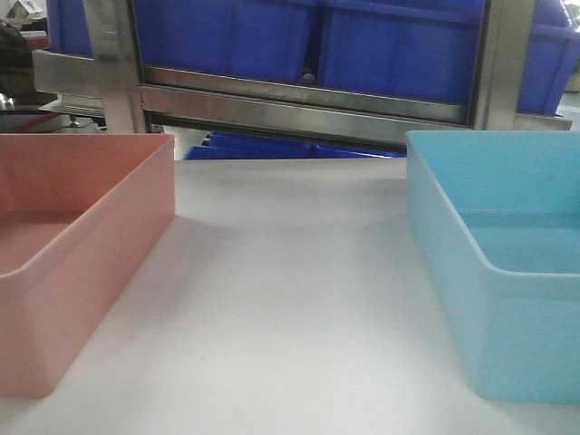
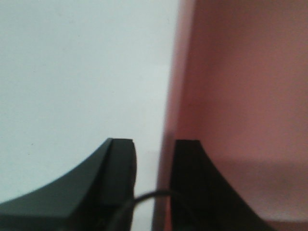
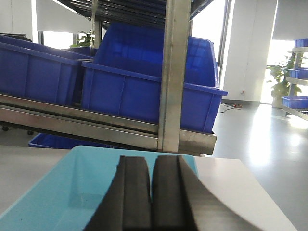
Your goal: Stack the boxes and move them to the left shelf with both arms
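Stacking has not begun, by my reading. The pink bin (image 1: 82, 263) sits at 9 o'clock on the table (image 1: 290, 317) and the blue bin (image 1: 507, 299) at 3 o'clock, well apart, both empty. The left arm (image 2: 154, 154) has its jaws spread astride the pink bin's wall, not visibly clamped. The right arm (image 3: 151, 192) is held level on the near side of the blue bin, jaws pressed together. The next move likely calls for clamping, lifting and nesting. The shelf (image 1: 308, 104) at 12 o'clock holds dark blue bins (image 1: 390, 45).
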Robot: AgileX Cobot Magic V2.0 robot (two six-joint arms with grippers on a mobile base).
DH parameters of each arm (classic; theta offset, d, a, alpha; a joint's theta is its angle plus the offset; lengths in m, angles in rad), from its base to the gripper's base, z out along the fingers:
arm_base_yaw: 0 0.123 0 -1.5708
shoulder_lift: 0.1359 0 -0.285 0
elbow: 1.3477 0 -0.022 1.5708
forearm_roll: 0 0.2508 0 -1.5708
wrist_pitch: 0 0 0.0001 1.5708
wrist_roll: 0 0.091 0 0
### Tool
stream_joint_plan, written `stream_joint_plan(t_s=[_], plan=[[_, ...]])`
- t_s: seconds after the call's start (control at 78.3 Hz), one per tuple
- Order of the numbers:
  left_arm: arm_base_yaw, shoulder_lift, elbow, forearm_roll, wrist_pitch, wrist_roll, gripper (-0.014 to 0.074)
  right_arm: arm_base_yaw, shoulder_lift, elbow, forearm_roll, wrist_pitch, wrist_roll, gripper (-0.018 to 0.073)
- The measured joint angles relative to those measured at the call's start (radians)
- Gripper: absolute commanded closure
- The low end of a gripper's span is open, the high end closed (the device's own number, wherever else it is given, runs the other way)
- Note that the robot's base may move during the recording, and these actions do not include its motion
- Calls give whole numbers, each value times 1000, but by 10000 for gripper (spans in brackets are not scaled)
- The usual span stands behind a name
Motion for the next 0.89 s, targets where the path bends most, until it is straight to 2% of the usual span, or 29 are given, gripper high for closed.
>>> stream_joint_plan(t_s=[0.281, 0.549, 0.728, 0.894], plan=[[0, -22, -2, -32, 82, 0, 599, 0, 0, 0, 0, 0, 0, 510], [-39, -139, -2, -33, 184, -111, 599, 0, 0, 0, 0, 0, 0, 510], [-108, -178, -2, -115, 227, -160, 598, 0, 0, 0, 0, 0, 0, 510], [-225, -186, 3, -137, 217, -278, 598, 0, 0, 0, 0, 0, 0, 510]])
